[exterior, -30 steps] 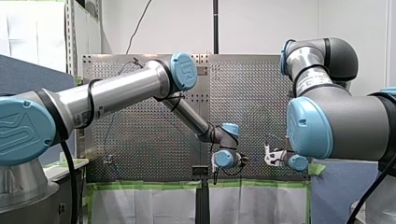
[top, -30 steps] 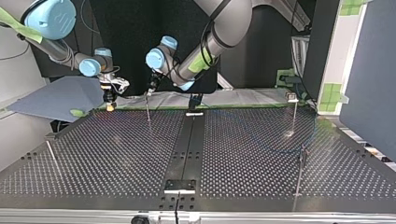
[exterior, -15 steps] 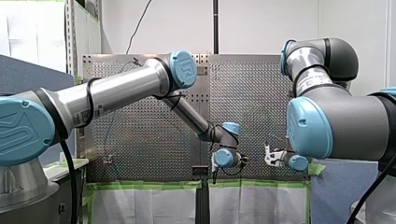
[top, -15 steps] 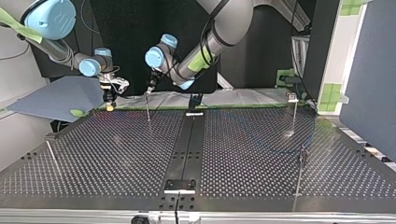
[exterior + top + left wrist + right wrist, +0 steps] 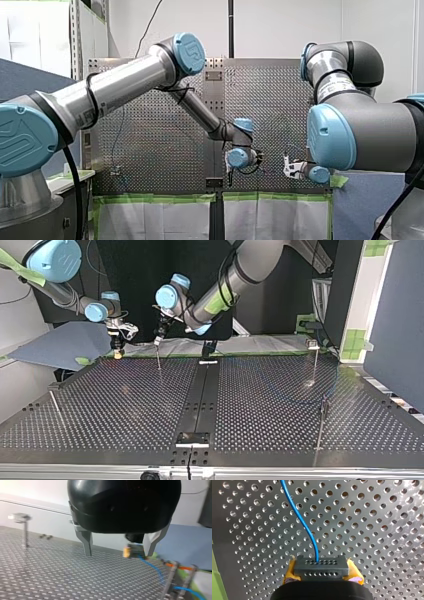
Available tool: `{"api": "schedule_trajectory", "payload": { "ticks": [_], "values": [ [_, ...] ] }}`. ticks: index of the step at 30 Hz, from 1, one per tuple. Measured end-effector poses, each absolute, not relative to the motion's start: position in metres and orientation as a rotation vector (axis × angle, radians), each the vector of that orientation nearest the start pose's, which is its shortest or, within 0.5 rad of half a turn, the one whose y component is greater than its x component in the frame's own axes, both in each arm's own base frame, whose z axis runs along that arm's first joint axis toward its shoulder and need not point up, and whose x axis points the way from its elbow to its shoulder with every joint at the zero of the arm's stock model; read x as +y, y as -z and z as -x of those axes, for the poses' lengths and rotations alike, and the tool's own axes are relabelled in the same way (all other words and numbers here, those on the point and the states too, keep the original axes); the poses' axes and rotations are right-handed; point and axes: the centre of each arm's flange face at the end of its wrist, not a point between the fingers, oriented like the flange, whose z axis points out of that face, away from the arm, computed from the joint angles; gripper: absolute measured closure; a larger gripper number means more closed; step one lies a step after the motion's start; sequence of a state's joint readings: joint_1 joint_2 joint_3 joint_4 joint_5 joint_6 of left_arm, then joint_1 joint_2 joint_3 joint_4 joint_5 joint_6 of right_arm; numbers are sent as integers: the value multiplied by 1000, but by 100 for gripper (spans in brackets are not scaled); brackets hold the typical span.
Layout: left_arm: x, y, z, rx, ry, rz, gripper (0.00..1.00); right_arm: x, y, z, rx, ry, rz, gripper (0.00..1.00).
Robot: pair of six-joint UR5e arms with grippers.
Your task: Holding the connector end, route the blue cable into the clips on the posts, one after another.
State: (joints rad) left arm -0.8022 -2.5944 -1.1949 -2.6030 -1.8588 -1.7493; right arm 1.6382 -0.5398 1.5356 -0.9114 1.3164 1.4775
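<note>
- My right gripper is clenched on the connector. Its yellow pads press the dark block from both sides.
- The blue cable leaves the connector's face and curves away ahead of that gripper, over the perforated table.
- My left gripper is released. Its metal fingers are spread wide and grip nothing.
- In the left wrist view the connector and one yellow pad show ahead of the left gripper, close to one finger. From there the cable trails down toward two blurred uprights just outside that finger.
- A clip post stands well off on the other finger's side.
- In the top view the left gripper hangs just above the head of a thin post. The right gripper hangs beside it, apart.
- Surface: a dark perforated plate with a solid black strip down the middle, passing just beside the left gripper.
- Green tape lines the table edge under both grippers, with pale sheeting beyond it.
- Room: a grey-blue panel lies behind the right gripper, against a dark background.
</note>
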Motion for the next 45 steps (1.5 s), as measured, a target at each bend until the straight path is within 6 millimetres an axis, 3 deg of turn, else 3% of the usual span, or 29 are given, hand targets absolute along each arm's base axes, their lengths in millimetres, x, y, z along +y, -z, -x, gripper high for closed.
{"api": "schedule_trajectory", "payload": {
  "ticks": [10, 45],
  "values": [
    [-601, -75, -447, 1648, 563, -219, 0, -654, 56, -201, -1033, -1347, -1533, 100],
    [-524, -154, -381, 1739, 455, -218, 0, -654, 56, -202, -1033, -1364, -1540, 100]
  ]
}}
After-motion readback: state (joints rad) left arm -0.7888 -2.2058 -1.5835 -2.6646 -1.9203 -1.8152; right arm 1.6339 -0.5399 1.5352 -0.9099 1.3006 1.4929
